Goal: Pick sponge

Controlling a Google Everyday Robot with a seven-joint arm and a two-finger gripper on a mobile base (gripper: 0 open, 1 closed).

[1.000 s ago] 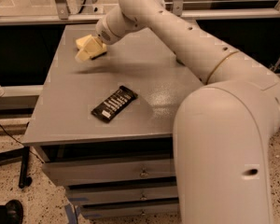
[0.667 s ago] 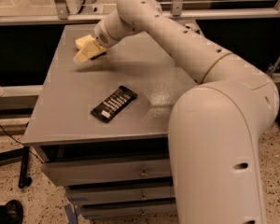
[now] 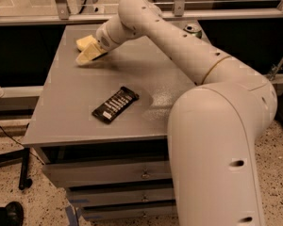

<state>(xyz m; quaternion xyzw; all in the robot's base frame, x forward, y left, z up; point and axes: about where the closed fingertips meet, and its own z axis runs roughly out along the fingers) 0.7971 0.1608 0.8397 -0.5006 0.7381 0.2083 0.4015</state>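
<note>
Table (image 3: 66,112): grey top; open surface along the left and front edges.
Gripper (image 3: 91,52): far-left corner, low at the tabletop; whether it grips cannot be told.
Sponge (image 3: 85,42): far-left corner, against the gripper, near the back edge.
Bar (image 3: 115,104): black, lying flat toward the front, well apart from the sponge.
Drawers (image 3: 108,173): below the top, closed; contents hidden.

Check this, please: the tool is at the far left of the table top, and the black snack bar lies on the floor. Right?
One point is wrong: the camera view shows the black snack bar on the table, near its front edge. The tool is at the far left.
</note>
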